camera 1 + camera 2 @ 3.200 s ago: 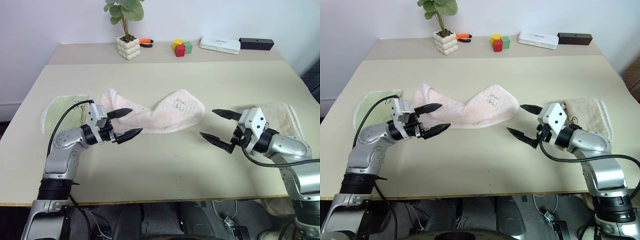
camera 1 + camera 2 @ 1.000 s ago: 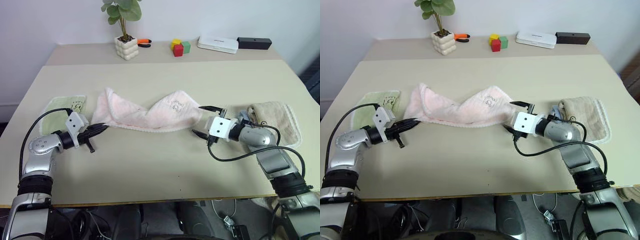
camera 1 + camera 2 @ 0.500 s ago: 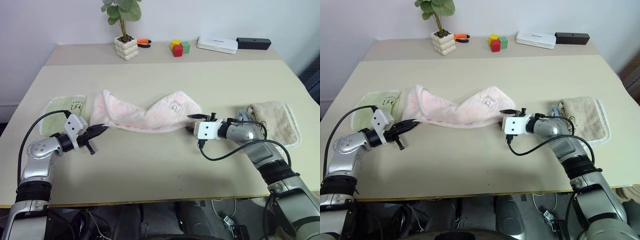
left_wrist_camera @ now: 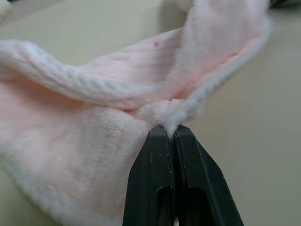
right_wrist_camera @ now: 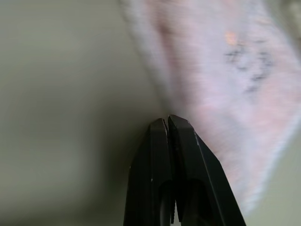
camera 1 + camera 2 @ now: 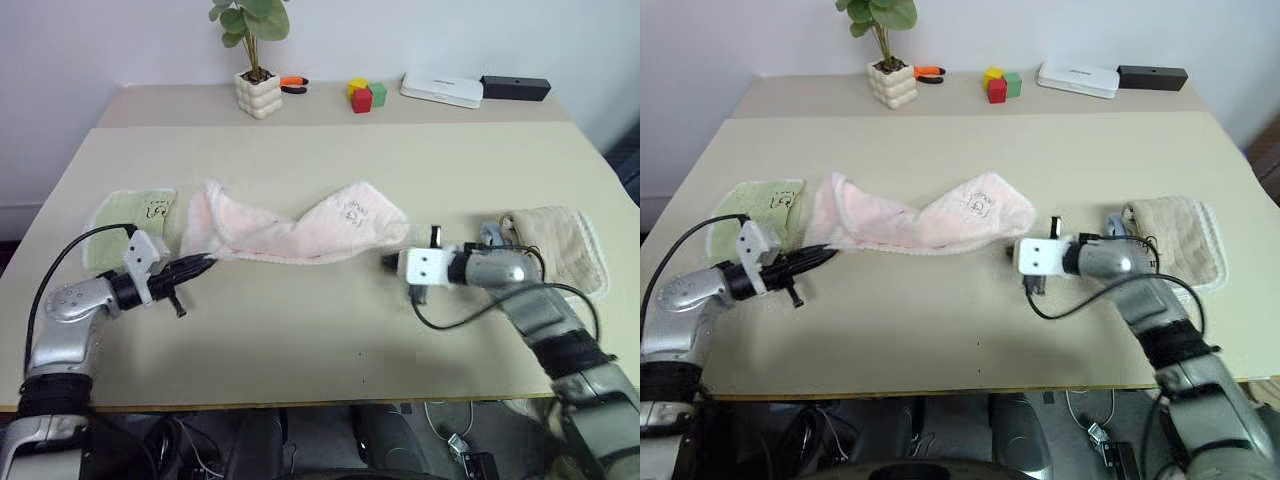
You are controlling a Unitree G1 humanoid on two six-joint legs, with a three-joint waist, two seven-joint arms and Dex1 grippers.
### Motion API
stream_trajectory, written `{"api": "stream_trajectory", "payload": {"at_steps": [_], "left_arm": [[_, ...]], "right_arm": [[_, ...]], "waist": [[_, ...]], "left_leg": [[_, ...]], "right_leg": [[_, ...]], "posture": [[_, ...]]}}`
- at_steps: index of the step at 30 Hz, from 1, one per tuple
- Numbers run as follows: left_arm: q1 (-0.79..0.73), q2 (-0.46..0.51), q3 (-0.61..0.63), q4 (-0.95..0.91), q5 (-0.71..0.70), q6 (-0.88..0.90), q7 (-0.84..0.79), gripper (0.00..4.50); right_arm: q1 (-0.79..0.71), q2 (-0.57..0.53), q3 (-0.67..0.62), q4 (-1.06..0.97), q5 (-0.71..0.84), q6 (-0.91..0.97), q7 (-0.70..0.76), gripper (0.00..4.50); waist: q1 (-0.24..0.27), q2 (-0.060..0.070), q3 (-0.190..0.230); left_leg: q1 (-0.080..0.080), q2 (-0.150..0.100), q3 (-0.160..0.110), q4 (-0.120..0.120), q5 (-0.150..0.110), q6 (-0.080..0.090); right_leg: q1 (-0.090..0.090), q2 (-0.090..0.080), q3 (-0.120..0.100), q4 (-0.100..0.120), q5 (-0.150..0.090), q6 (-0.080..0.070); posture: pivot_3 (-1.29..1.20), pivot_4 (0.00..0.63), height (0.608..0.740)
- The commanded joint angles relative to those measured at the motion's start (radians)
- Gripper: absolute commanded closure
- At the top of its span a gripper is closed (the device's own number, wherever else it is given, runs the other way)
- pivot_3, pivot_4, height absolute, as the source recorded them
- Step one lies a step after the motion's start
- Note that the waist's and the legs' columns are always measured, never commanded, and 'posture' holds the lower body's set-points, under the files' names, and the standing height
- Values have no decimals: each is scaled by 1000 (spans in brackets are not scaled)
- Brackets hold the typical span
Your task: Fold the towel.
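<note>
The pale pink towel (image 6: 290, 228) lies crumpled in a long band across the middle of the table, its dark embroidered mark (image 6: 356, 207) near the right end. My left gripper (image 6: 207, 262) is shut on the towel's near left corner; in the left wrist view a fold of the hem (image 4: 171, 123) is pinched at the tips of that gripper (image 4: 170, 129). My right gripper (image 6: 385, 262) is shut and lies low on the table at the towel's right end. In the right wrist view its tips (image 5: 165, 120) meet the towel (image 5: 221, 70) at its edge, with no cloth visible between the fingers.
A folded light green towel (image 6: 125, 212) lies left of the pink one and a folded beige towel (image 6: 555, 240) lies at the right. Along the back edge stand a potted plant (image 6: 259, 92), an orange tool (image 6: 292, 82), coloured blocks (image 6: 362, 97), a white box (image 6: 441, 88) and a black box (image 6: 515, 87).
My right gripper closed from wide open and moved left and down to the towel's right end. The left gripper closed on the towel and drew slightly back.
</note>
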Motion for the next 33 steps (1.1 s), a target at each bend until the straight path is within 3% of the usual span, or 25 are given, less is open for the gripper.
{"api": "stream_trajectory", "payload": {"at_steps": [1, 4, 7, 8, 12, 17, 32, 33], "left_arm": [[32, 53, 46, -138, -86, 102, -43, 4500], [49, 70, 55, -166, -86, 108, -50, 4500], [43, 72, 58, -182, -107, 153, -54, 4500], [46, 74, 59, -192, -109, 164, -55, 4500], [75, 83, 76, -229, -120, 199, -56, 4500], [87, 83, 91, -245, -116, 214, -45, 4500], [106, 68, 88, -304, -126, 239, 2, 4500], [106, 67, 87, -307, -126, 241, 3, 4500]], "right_arm": [[54, -87, -70, -208, 164, 156, 141, 4438], [74, -112, -90, -272, 184, 201, 149, 4438], [4, -19, -86, -167, 97, 154, 4, 4438], [-14, 6, -83, -135, 78, 143, -29, 4207], [-54, 62, -81, -46, 55, 128, -82, 2706], [-82, 71, -37, 47, -54, 8, -148, 133], [-266, 72, 133, 389, -448, -221, -446, 55], [-277, 79, 143, 412, -463, -228, -466, 285]], "waist": [[-3, 0, 0], [-7, 0, 0], [-16, -1, 0], [-16, -1, 0], [-11, -1, 0], [-3, -1, 0], [-6, -3, -1], [-7, -4, -1]], "left_leg": [[0, 0, 0, 0, 0, 0], [2, 0, 0, 0, 0, 0], [3, 1, 0, 1, 0, 0], [3, 1, 0, 1, 0, 0], [1, 1, 0, 0, 0, 0], [0, 0, 1, 0, 0, 0], [2, 1, 1, 1, 0, 0], [2, 1, 1, 1, 0, 0]], "right_leg": [[0, 0, 0, 0, 0, 0], [1, 1, 0, 1, 0, -1], [0, 2, 0, 1, -2, -4], [0, 2, 0, 2, -2, -4], [-1, 1, 0, 1, -1, -2], [-1, 1, 0, 1, -1, -2], [0, 1, 0, 1, -1, -2], [0, 1, 0, 1, -1, -2]], "posture": [[0, 150, 740], [0, 150, 740], [0, 150, 740], [0, 150, 740], [0, 150, 740], [0, 150, 740], [0, 150, 740], [0, 150, 740]]}}
